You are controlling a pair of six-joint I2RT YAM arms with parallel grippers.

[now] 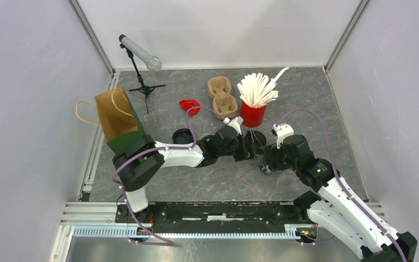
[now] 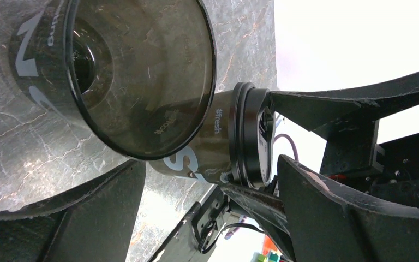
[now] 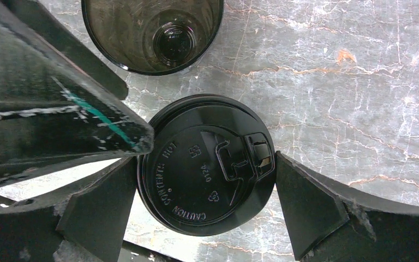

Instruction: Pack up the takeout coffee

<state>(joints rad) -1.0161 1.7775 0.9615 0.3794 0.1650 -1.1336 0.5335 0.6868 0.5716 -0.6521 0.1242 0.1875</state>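
L fingers [image 2: 82, 224]: spread apart, gripping nothing; unlidded cup [image 2: 136, 76] just above lower one, upper left of frame.
R fingers [image 3: 305, 207]: wide apart, flanking lidded cup [image 3: 206, 164], frame ctr.
Cups: upright on desk [image 3: 333, 82], close together.

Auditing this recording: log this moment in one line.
left hand: open, facing lidless cup | right hand: open, straddling lidded cup

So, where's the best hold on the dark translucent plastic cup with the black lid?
On its wall just below the black lid, from above with a finger on each side, as the open right gripper brackets it. The dark translucent plastic cup stands upright and round; the lid's overhanging rim would likely stop slipping.
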